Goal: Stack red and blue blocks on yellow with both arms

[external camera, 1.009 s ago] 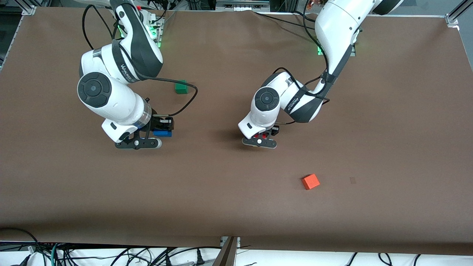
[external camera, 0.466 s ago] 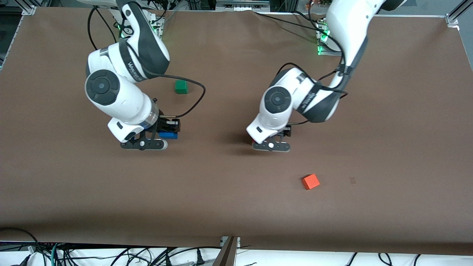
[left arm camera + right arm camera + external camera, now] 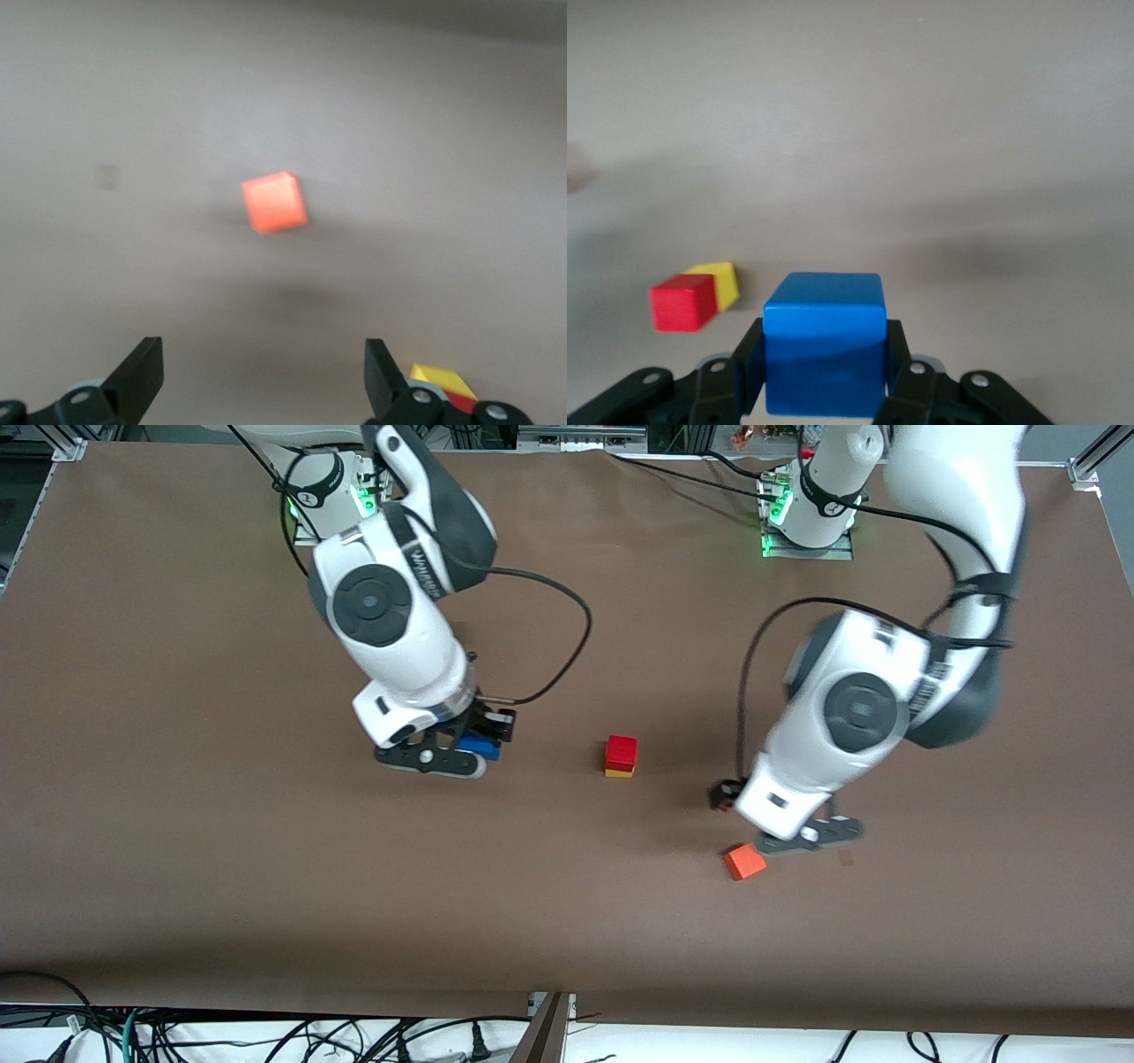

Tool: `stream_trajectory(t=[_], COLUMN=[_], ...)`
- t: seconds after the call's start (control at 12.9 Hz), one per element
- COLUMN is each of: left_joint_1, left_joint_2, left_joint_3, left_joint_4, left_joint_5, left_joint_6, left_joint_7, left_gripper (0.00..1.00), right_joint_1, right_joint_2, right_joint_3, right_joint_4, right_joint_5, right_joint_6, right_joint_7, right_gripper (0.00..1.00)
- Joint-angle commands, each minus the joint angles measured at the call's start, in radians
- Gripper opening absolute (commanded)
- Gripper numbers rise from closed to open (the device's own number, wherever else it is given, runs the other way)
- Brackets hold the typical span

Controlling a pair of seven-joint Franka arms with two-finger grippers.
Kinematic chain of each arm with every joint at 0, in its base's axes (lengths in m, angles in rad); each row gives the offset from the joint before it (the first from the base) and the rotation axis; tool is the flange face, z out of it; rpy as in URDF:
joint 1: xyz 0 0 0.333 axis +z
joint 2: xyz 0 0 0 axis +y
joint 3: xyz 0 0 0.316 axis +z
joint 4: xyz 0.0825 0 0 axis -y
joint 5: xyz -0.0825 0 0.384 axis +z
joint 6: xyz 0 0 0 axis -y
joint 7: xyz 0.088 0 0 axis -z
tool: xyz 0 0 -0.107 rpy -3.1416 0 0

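Brown matte paper covers the long table, with both white robot arms reaching out from their bases. Near the middle sits the small deep red cube, stacked squarely on the bright yellow cube, of which only a thin strip shows beneath it. The right arm's black two-finger gripper hangs above the table toward the right arm's end from that stack, its jaws clamped on the bright blue cube, which is lifted clear of the surface. The left arm's black gripper is over the table toward the left arm's end, just beside the lighter orange-red cube, which lies nearer the front camera than the stack. Its wrist view shows the jaws spread wide with nothing between them, the orange-red cube lying on the paper below.
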Motion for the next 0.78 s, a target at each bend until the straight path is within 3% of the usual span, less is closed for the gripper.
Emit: stream_trajectory(t=[0.0, 0.39, 0.54, 0.7], left_joint_1=[0.104, 0.270, 0.301, 0.241], left_joint_2=[-0.004, -0.104, -0.187, -0.274], left_joint_3=[-0.016, -0.014, -0.007, 0.109], left_joint_4=[0.014, 0.003, -0.012, -0.032], left_joint_5=[0.025, 0.015, 0.015, -0.012], left_joint_6=[-0.019, -0.120, -0.164, -0.174], left_joint_7=[0.137, 0.324, 0.395, 0.423], left_gripper=[1.00, 1.00, 1.00, 1.00], right_joint_1=[0.070, 0.176, 0.195, 0.218], right_joint_2=[0.090, 0.191, 0.231, 0.263], right_joint_3=[-0.006, -0.008, -0.008, -0.011], right_joint_4=[0.079, 0.088, 0.122, 0.136], right_joint_5=[0.014, 0.006, 0.006, 0.005], right_joint_6=[0.070, 0.301, 0.359, 0.405], right_joint_7=[0.154, 0.327, 0.356, 0.359], right_gripper=[0.43, 0.43, 0.43, 0.43])
